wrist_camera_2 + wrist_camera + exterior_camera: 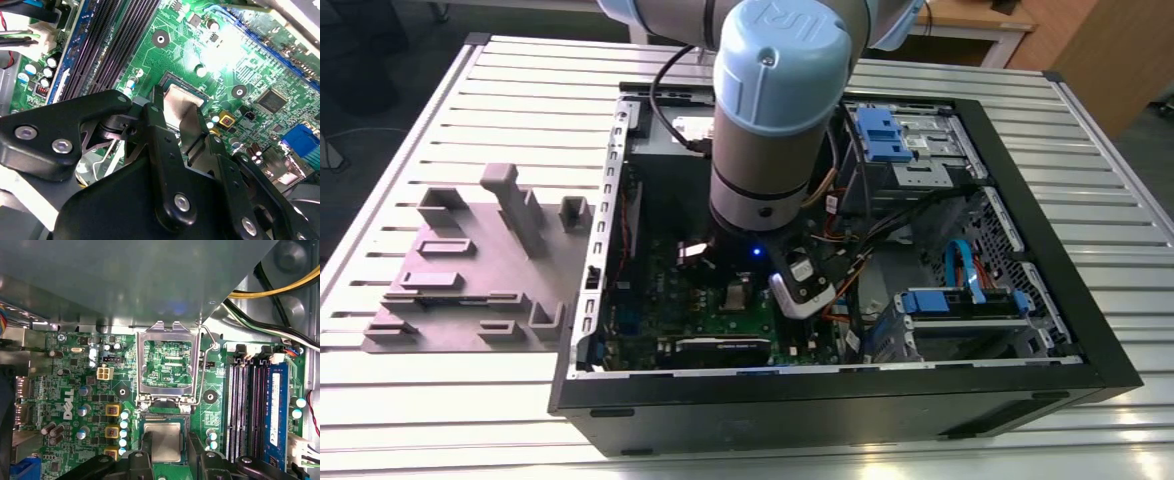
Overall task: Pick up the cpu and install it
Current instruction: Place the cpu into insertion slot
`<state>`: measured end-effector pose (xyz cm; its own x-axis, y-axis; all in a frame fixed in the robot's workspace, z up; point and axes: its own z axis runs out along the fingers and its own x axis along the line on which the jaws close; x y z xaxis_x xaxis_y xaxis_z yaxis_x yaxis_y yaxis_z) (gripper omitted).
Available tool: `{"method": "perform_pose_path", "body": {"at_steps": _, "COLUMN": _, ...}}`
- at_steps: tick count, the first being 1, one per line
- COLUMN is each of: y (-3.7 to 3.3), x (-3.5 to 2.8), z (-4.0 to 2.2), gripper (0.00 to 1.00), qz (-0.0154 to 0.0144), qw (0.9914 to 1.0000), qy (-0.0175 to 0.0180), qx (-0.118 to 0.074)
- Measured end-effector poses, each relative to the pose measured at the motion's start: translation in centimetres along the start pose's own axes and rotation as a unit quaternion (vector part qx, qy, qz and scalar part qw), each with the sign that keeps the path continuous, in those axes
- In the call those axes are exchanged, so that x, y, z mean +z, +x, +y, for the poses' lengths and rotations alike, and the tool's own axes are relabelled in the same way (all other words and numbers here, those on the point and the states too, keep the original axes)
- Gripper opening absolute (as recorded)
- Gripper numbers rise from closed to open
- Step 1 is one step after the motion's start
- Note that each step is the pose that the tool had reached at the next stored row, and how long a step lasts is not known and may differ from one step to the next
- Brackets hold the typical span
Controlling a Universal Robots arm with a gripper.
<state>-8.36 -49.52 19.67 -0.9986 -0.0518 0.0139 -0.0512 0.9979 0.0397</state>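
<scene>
Seemingly, gripper astride cpu.

Slatted metal table bearing open computer case and grey fixture plate.

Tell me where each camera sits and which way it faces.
Exterior view: off the grey-and-blue arm, looking down into the open black computer case; that arm shows.
First wrist view: on the arm, facing the green motherboard and silver socket frame; black gripper shows.
Second wrist view: on the arm, slanting across the motherboard; gripper shows.
Both wrist views share the small square silvery cpu.
</scene>
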Motion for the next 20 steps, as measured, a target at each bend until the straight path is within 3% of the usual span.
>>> {"method": "perform_pose_path", "body": {"at_steps": 7, "y": 0.69, "x": 0.03, "z": 0.04, "gripper": 0.41, "qz": -0.0025, "qw": 1.00000, "qy": 0.0000, "qx": 0.000}}
{"method": "perform_pose_path", "body": {"at_steps": 20, "y": 0.72, "x": 0.57, "z": 0.01, "gripper": 0.41, "qz": -0.0025, "qw": 1.00000, "qy": 0.0005, "qx": 0.000}}
